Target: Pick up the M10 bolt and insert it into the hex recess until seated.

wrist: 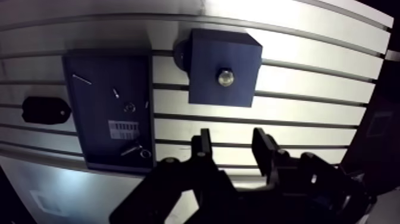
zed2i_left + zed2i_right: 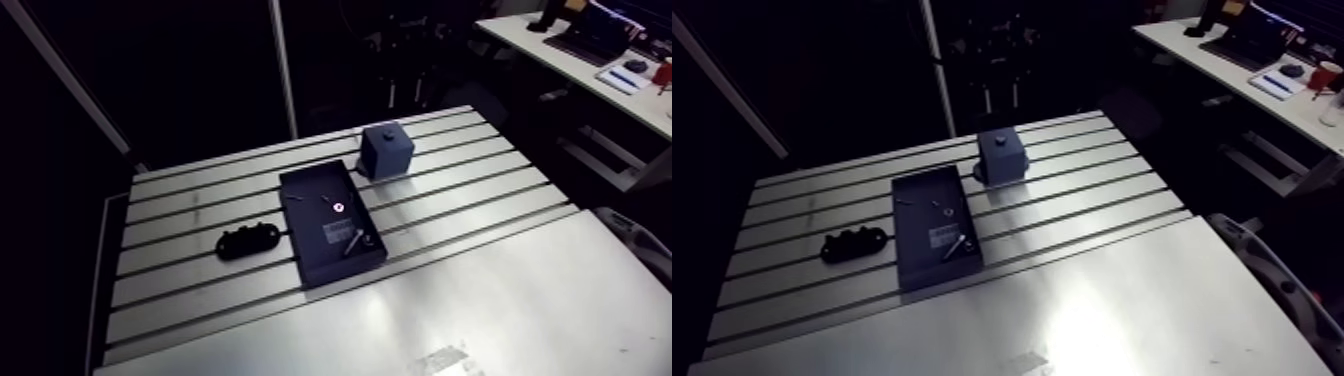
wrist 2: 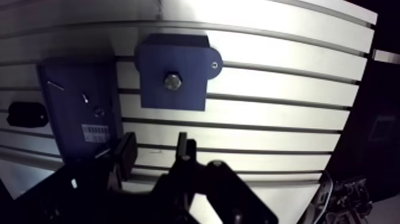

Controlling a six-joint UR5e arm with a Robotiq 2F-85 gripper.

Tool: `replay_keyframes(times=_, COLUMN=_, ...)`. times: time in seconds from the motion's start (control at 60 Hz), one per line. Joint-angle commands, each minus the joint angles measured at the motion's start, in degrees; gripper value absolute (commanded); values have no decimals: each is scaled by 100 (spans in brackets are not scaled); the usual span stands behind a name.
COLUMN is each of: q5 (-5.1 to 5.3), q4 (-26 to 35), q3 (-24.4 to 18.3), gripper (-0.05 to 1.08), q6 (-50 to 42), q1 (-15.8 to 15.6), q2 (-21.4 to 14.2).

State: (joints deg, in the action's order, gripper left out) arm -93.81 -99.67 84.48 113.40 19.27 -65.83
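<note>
Blue block (image 1: pixel 205 53) carries bolt (image 1: pixel 225 77) on top; gripper (image 1: pixel 232 142) wide, empty, above surface (image 1: pixel 309 89). Risk: bolt maybe cocked, not seated; depth unreadable.

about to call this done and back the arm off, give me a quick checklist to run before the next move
1. Pincer open and empty: ok.
2. Bolt in the middle of the blue block: ok, a metal head shows there.
3. Bolt seated fully in the recess: cannot tell, the view from above shows no depth.
4. Pincer apart from the block: ok, the block lies ahead of it, not touching.
5. Small loose parts inside the dark tray beside the block: ok.
</note>
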Motion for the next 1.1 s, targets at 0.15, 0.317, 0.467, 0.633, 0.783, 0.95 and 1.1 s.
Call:
replay_keyframes(times=0.15, q5=61, q4=-768, q3=381, gripper=107, q6=-268, q1=-19, q2=-4)
replay_keyframes(times=0.317, q5=61, q4=-938, q3=518, gripper=107, q6=-269, q1=-3, q2=-4)
replay_keyframes(times=0.467, q5=51, q4=-964, q3=538, gripper=107, q6=-269, q1=16, q2=5)
replay_keyframes(times=0.633, q5=67, q4=-980, q3=592, gripper=107, q6=-334, q1=16, q2=4)
replay_keyframes(times=0.783, q5=61, q4=-980, q3=599, gripper=107, q6=-385, q1=17, q2=21)
replay_keyframes(times=0.95, q5=42, q4=-1031, q3=592, gripper=107, q6=-375, q1=32, q2=142)
replay_keyframes(times=1.1, q5=33, q4=-1143, q3=592, gripper=107, q6=-340, q1=33, q2=248)
